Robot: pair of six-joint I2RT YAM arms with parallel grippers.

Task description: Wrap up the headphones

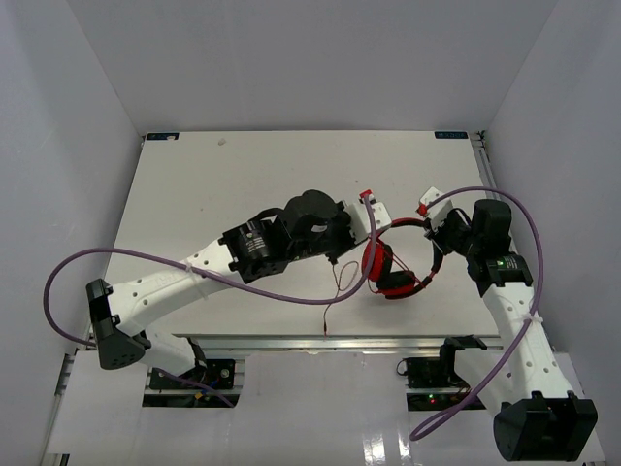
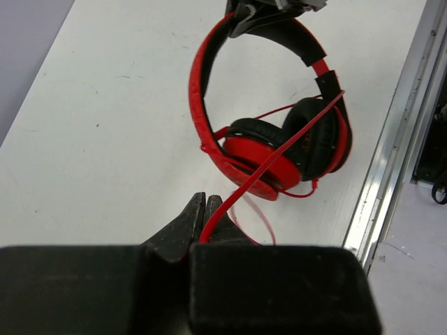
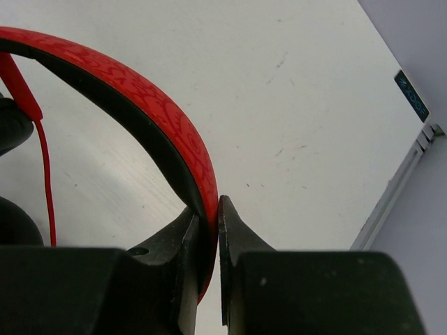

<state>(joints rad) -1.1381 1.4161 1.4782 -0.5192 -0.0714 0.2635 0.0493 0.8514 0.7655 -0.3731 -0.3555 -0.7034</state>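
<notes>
Headphones [image 1: 398, 262] are located between both grippers, over the table [image 1: 194, 194]. The patterned red headband [image 3: 140, 105] is clamped in the closed jaws of the right gripper [image 3: 207, 206]. The long axis runs from those jaws toward the left gripper [image 2: 207, 200], ear cups nearest it. The thin red cable [image 2: 307, 129] is pinched in the left jaws. A blue label [image 3: 412, 98] beyond the right jaws is illegible.

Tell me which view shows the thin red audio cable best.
Left wrist: the cable runs taut from the left hand's pinch across the ear cups. Top external shows only a faint dangling strand; right wrist shows a short stretch.
</notes>
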